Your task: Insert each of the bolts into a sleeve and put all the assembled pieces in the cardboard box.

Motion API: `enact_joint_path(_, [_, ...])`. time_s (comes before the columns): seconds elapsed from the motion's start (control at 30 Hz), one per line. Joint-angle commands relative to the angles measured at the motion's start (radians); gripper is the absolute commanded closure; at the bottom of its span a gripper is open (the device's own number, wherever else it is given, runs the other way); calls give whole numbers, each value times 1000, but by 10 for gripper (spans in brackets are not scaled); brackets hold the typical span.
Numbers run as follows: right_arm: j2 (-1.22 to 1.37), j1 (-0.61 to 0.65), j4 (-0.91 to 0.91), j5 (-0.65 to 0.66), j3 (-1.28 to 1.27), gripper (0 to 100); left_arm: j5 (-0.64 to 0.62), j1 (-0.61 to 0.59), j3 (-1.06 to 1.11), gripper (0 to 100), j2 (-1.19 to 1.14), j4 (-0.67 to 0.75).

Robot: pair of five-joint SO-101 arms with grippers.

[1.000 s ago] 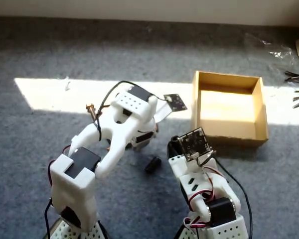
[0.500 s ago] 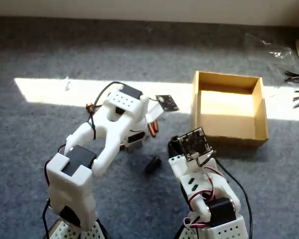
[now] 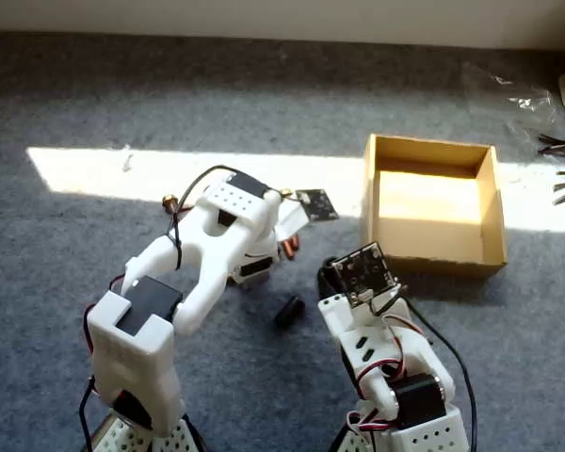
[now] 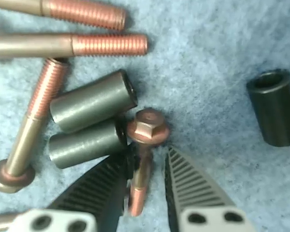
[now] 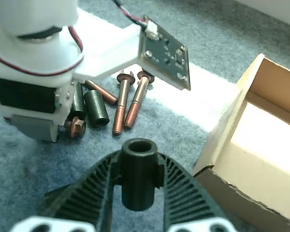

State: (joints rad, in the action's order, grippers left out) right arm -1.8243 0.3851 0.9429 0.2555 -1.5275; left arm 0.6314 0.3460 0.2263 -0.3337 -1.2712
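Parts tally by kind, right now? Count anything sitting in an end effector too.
Bolts: 5
Sleeves: 4, one of them held in the right end effector
Cardboard box: 1
Total: 10

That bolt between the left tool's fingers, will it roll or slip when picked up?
The bolt looks solid metal, probably stiff and heavy for its size. Its round shank may roll if nudged, though the flanged head should curb that. The left tool has ribbed fingers, likely limiting slipping.
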Motion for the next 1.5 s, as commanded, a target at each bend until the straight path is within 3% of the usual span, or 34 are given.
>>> enact_joint_path(0.0, [-12,-4,-28,17,8,994,3,22,10,888,7,46])
enact_joint_path(0.93, [-12,-4,-31,20,-24,994,0,110,-47,891,8,74])
enact_joint_path(1.07, [-12,-4,-31,20,-24,994,-54,124,-42,892,8,97])
enact_joint_path(1.23, [-12,-4,-31,20,-24,994,-63,127,-39,965,7,117])
enact_joint_path(1.47, [-12,-4,-31,20,-25,994,-63,119,-39,976,7,109])
